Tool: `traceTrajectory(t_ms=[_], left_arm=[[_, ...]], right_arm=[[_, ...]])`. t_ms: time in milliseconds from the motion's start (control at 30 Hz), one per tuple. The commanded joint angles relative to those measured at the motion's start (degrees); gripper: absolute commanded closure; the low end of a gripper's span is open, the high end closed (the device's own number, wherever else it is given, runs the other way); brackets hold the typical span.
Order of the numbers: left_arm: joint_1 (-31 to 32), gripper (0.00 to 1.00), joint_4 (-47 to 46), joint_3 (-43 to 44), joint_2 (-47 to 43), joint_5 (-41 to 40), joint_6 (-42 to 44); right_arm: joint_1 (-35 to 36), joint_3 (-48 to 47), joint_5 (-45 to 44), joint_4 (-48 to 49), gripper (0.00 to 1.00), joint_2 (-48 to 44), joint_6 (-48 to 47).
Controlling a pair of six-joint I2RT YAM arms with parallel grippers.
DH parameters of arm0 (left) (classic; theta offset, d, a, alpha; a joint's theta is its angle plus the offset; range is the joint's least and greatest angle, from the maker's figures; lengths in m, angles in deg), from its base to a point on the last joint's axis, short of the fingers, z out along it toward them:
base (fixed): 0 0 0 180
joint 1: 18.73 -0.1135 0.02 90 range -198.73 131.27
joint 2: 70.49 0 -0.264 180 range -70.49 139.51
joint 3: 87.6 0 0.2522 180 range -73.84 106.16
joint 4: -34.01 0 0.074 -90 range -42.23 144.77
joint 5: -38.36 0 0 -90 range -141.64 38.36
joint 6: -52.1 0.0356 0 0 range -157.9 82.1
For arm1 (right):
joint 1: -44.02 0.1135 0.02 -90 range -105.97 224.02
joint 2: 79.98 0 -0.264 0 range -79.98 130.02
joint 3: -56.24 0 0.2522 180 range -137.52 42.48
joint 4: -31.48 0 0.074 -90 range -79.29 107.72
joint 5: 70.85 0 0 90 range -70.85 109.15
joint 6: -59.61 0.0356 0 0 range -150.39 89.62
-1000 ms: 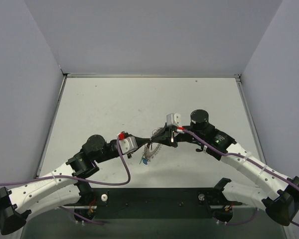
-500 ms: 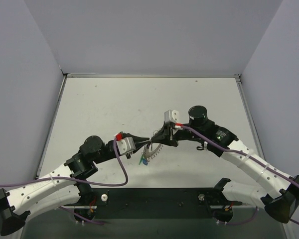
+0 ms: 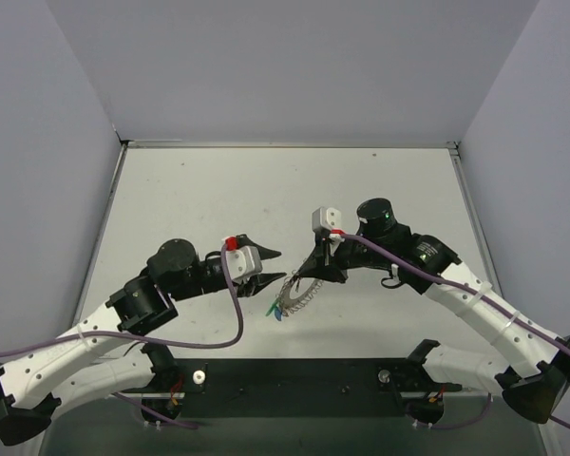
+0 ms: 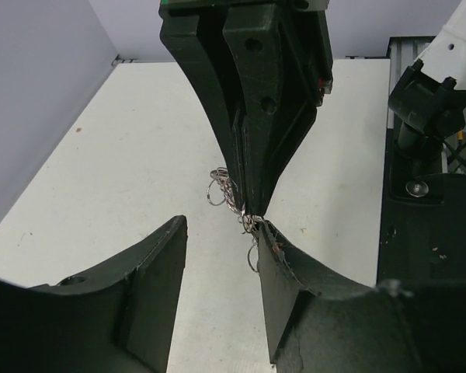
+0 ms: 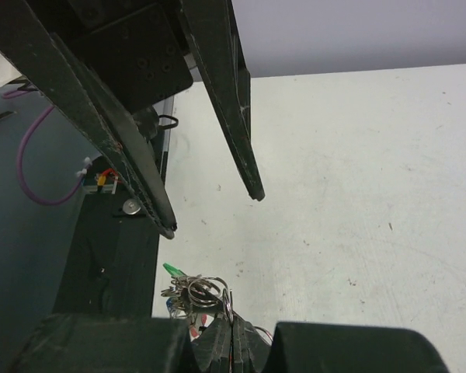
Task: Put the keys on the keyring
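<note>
Silvery keyring partly hidden by right pincer.

I get soft, even light from above the table, bright and matte, and the arms throw only faint, blurry shadows just beside themselves on it. In the wrist views the near fingers go almost black with little detail, while the table behind them reads bright and clear.
</note>
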Motion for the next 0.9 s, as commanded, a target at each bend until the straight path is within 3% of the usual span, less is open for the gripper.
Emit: traceTrajectory(t_ms=[0, 233, 333, 433, 633, 800, 867], left_arm=[[0.1, 0.47, 13.5, 9.3, 3.1, 3.5, -0.6], [0.1, 0.43, 22.1, 16.7, 8.4, 9.5, -2.5], [0.1, 0.17, 24.2, 18.4, 10.9, 12.5, -3.4], [0.0, 0.15, 23.6, 18.2, 12.5, 15.2, -4.3], [0.0, 0.18, 18.0, 16.5, 14.3, 18.3, -7.4], [0.0, 0.35, 15.0, 16.2, 18.5, 21.9, -9.9], [0.1, 0.38, 12.8, 15.8, 20.3, 23.3, -11.4]], right_arm=[[0.5, -3.4, 0.0, -3.2, 1.00, -0.5, -0.8], [1.1, -6.1, -0.9, -10.7, 1.00, 0.9, -0.7], [1.3, -6.3, -1.4, -13.1, 1.00, 0.6, -0.3], [1.4, -5.7, -1.9, -14.8, 1.00, -0.3, 0.0], [1.8, -3.8, -1.6, -16.7, 1.00, -3.3, 1.0], [2.1, -2.5, -1.3, -16.8, 1.00, -5.6, 2.5], [2.3, -2.0, -1.1, -16.8, 1.00, -6.1, 2.7]])
